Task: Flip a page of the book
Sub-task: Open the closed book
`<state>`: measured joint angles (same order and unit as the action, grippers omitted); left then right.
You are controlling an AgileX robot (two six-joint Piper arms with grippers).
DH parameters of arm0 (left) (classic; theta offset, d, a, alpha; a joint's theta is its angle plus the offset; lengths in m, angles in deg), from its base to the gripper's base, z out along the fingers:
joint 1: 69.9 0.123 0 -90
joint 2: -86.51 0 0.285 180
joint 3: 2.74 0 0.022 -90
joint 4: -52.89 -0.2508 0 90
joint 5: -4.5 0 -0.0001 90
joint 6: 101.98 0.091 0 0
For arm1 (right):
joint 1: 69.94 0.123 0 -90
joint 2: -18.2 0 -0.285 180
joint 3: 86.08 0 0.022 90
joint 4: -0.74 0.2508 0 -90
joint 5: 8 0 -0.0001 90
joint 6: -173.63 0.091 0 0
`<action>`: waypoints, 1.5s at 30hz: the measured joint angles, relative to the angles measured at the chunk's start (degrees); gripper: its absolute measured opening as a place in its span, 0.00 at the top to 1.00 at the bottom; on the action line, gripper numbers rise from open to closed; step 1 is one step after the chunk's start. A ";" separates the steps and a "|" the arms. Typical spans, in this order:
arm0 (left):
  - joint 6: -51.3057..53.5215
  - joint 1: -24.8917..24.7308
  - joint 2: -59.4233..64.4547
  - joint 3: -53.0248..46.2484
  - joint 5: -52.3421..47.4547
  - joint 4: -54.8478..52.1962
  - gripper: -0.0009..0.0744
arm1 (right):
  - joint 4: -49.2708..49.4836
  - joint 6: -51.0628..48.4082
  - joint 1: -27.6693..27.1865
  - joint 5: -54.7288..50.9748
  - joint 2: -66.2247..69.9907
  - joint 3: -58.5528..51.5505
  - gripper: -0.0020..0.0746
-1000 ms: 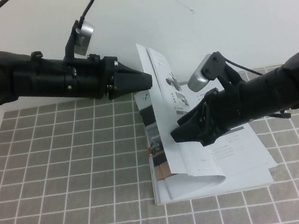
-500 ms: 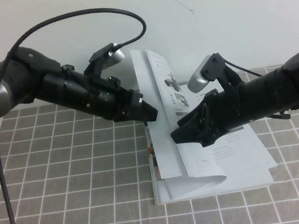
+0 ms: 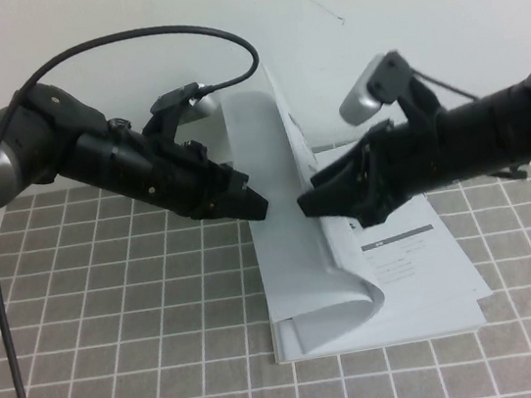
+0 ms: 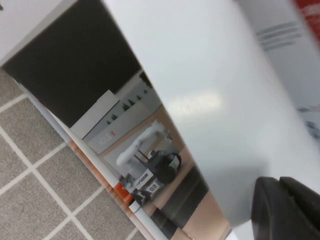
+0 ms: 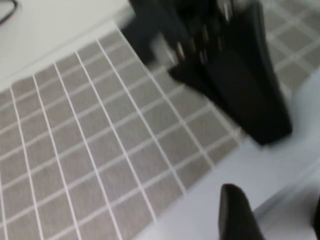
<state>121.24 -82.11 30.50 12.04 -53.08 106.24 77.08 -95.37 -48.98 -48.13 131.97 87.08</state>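
Observation:
The book lies open on the checked mat, its right page with printed text showing. The page stands up from it in a curl, white side toward my left arm. My left gripper is shut and its tip touches that white side; in the left wrist view the fingers rest on the glossy sheet, and a photo of robots on desks shows below it. My right gripper is on the sheet's other side, open, with the white sheet by its fingers.
A grey checked mat covers the table, with a white wall behind it. The left arm's cable loops above it. In the right wrist view the left gripper shows dark over the mat.
My left arm swung down until its tip met the sheet. My right gripper rose, and the page leaned over to the left, now showing its white side.

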 joint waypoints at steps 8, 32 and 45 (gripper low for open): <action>-0.22 0.00 0.00 0.00 0.36 -0.09 0.99 | -1.16 0.71 -0.65 -5.10 -8.81 3.89 0.55; -0.36 0.00 0.00 0.00 0.16 0.60 0.99 | -16.60 16.22 -0.65 4.37 9.83 3.43 0.97; -0.90 0.00 -3.40 10.44 -7.86 7.93 0.99 | -10.45 10.27 0.49 0.19 9.83 5.10 0.97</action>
<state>120.34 -82.11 27.10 22.48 -60.94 114.17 66.63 -85.10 -48.49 -47.94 141.80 92.18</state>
